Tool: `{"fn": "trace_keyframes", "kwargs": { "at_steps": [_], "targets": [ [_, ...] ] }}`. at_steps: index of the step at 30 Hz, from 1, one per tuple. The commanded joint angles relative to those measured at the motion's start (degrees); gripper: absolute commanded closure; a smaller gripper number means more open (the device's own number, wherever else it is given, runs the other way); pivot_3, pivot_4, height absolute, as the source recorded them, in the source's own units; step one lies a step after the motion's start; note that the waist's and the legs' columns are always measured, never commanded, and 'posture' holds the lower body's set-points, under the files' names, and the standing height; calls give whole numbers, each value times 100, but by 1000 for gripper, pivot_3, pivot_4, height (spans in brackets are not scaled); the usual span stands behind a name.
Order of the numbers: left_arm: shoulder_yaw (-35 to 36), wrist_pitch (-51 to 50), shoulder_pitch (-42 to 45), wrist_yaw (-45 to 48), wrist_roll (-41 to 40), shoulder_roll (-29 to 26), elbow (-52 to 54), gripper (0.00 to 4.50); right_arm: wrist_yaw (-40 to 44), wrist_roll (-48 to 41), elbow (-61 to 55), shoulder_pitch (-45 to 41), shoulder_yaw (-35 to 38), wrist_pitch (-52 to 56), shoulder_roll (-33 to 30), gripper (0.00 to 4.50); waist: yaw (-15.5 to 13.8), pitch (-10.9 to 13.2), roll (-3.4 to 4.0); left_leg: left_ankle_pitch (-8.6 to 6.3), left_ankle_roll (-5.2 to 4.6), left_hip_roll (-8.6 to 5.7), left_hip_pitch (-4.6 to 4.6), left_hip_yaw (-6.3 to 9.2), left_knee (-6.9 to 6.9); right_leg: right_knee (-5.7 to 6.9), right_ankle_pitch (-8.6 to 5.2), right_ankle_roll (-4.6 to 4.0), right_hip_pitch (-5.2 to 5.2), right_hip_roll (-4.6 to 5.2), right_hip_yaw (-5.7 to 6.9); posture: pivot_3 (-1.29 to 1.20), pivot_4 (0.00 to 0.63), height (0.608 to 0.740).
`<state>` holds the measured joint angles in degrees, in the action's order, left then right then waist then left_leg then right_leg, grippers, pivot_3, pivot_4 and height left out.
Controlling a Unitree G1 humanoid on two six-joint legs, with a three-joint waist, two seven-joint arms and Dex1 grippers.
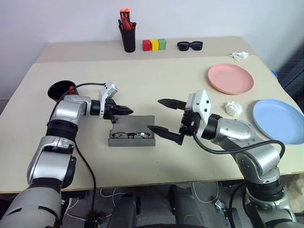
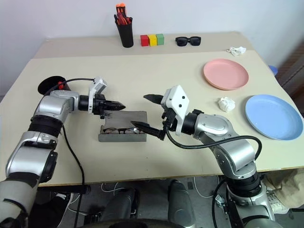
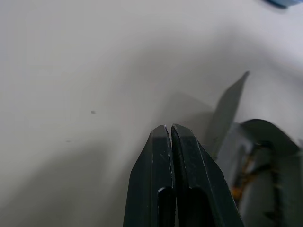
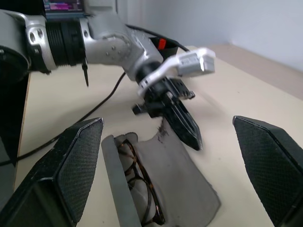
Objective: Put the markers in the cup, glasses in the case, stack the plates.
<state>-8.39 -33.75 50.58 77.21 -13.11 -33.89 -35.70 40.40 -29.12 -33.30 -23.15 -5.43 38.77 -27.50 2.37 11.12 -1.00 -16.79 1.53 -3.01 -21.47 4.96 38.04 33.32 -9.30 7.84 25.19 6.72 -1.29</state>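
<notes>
The grey case [image 1: 132, 137] lies open at the table's middle, its lid [image 4: 180, 175] flat behind it. The wire-framed glasses [image 1: 128, 135] rest inside the tray. My left gripper [image 1: 129, 112] is shut and empty, with its tip just over the lid's far edge. To the right of the case, my right gripper [image 1: 155, 114] stands wide open with nothing between its fingers. The wide black cup [image 1: 58, 89] sits behind my left arm, and a red marker end [image 1: 71, 88] shows at its rim. The pink plate [image 1: 230, 78] and the blue plate [image 1: 279, 120] lie apart at the right.
At the back stand a tall black cup of orange-red pens [image 1: 127, 35], three coloured blocks [image 1: 154, 45] and black sunglasses [image 1: 190, 45]. One crumpled paper [image 1: 233, 109] lies between the plates. Another paper [image 1: 239, 55] lies at the back right.
</notes>
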Motion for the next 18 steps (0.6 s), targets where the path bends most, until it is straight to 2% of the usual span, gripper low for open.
{"fn": "trace_keyframes", "kwargs": {
  "at_steps": [1, 10, 18],
  "targets": [
    [-60, -230, -248, 311, -114, -204, 579, 4423, -40, 56, -16, -55, 7, -137, -50, 0, -2, 0, 0, 0, 0, 0, 1, 0, 0, 0, 0, 0, 0, 0, 0, 0, 150, 740],
    [-51, -460, -1139, 573, -381, -577, 2061, 4423, -39, 79, 49, -83, -12, -178, -75, 0, -30, 0, 0, 0, 0, 0, -1, 2, 1, 0, 0, 0, 0, 0, -1, 0, 150, 740],
    [168, -516, -1461, 362, -693, -669, 2656, 4423, -42, 172, 163, -138, -29, -254, -75, 0, -37, 0, 0, 0, 0, 0, 0, 2, 1, 0, 0, -1, 0, 0, 0, 0, 150, 740]
  ]
}}
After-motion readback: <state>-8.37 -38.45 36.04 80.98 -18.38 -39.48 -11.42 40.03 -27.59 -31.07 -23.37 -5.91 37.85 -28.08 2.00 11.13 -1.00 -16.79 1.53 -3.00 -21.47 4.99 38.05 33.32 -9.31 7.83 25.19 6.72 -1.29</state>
